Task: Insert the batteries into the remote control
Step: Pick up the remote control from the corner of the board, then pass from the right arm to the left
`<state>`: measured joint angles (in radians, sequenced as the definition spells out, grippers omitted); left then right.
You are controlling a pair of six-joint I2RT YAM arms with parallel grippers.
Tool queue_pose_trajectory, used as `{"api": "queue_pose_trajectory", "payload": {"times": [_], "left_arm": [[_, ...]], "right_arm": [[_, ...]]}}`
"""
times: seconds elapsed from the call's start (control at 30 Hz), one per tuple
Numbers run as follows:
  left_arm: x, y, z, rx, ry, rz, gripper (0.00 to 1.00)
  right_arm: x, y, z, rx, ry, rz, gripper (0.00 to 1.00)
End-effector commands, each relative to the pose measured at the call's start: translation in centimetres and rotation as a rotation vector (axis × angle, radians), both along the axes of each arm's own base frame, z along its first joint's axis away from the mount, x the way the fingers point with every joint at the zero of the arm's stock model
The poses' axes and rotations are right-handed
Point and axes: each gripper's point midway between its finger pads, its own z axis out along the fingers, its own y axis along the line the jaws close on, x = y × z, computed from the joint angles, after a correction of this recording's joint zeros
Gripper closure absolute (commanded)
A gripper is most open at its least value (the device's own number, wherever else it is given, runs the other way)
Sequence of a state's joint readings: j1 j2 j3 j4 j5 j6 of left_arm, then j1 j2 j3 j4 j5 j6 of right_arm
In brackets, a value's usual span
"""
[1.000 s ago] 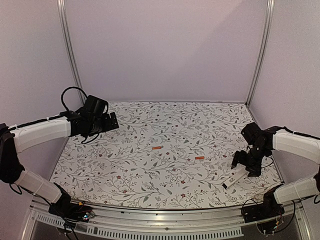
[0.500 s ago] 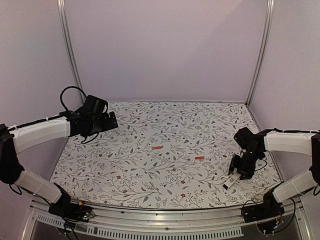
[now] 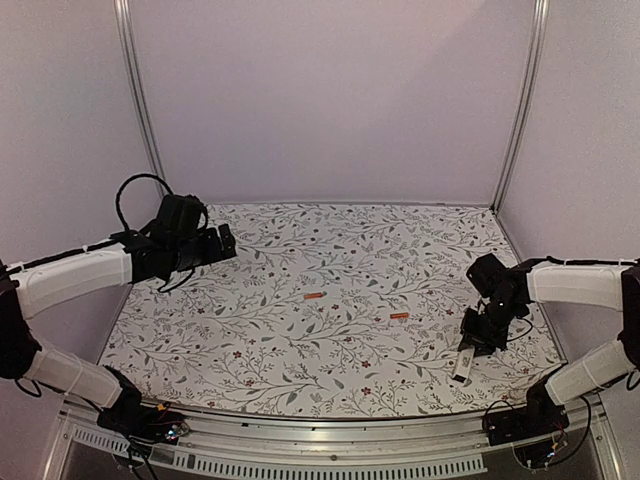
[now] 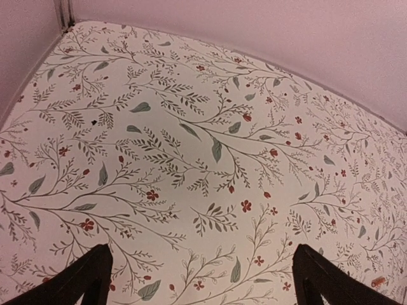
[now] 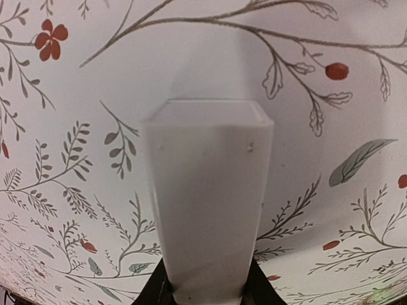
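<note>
The remote control (image 3: 462,365) is a slim white bar lying on the floral table at the right, near the front edge. My right gripper (image 3: 478,337) is at its far end, and the rest of the bar points toward the table front. In the right wrist view the remote control (image 5: 206,190) fills the middle, and my right gripper (image 5: 206,296) has a dark finger pressed against each side of it. Two orange-red batteries (image 3: 313,296) (image 3: 399,316) lie apart mid-table. My left gripper (image 3: 222,243) hovers open at the back left; in its wrist view the left gripper (image 4: 200,279) holds nothing.
The table (image 3: 300,350) wears a floral cloth and has lilac walls on three sides. A metal rail (image 3: 320,430) runs along the near edge. One battery (image 4: 378,281) shows at the lower right of the left wrist view.
My right gripper has lowered onto the remote control and closed on its sides; the bar's free end has swung toward the table front. My left arm has drawn back slightly to the left.
</note>
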<state>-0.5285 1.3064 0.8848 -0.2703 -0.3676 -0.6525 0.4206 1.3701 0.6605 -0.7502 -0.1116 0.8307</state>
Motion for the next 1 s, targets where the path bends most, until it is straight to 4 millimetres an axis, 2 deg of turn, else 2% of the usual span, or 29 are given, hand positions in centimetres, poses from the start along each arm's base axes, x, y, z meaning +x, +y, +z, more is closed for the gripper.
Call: {"api": "queue_pose_trajectory", "payload": {"times": [0.0, 0.1, 0.2, 0.37, 0.5, 0.63, 0.73, 0.87, 0.97], "left_arm": [[-0.4, -2.0, 1.0, -0.044, -0.055, -0.114, 0.00], [-0.6, -2.7, 1.5, -0.065, -0.082, -0.160, 0.00], [-1.0, -4.0, 2.4, -0.100, -0.126, -0.245, 0.00], [-2.0, -5.8, 5.1, -0.156, -0.256, -0.389, 0.00], [-3.9, -7.9, 6.6, -0.239, -0.369, -0.534, 0.00], [-6.4, -10.5, 7.4, -0.245, -0.468, -0.709, 0.00], [-9.3, -12.8, 7.8, -0.209, -0.569, -0.886, 0.00], [-13.0, -15.6, 7.6, -0.108, -0.675, -1.105, 0.01], [-14.6, -17.1, 7.3, -0.053, -0.724, -1.208, 0.00]], "right_arm": [[0.8, 0.8, 0.8, 0.027, -0.037, 0.040, 0.86], [1.9, 1.9, 2.3, 0.073, -0.085, 0.090, 0.88], [3.3, 3.2, 4.8, 0.132, -0.180, 0.179, 0.88], [5.8, 5.9, 11.2, 0.263, -0.418, 0.334, 0.88], [6.6, 9.0, 15.9, 0.427, -0.572, 0.463, 0.90], [6.0, 12.7, 20.3, 0.670, -0.662, 0.609, 0.93], [4.9, 15.1, 23.4, 0.875, -0.668, 0.714, 0.94], [3.5, 16.8, 25.2, 0.981, -0.652, 0.822, 0.98], [2.2, 17.8, 26.0, 1.039, -0.637, 0.898, 1.00]]}}
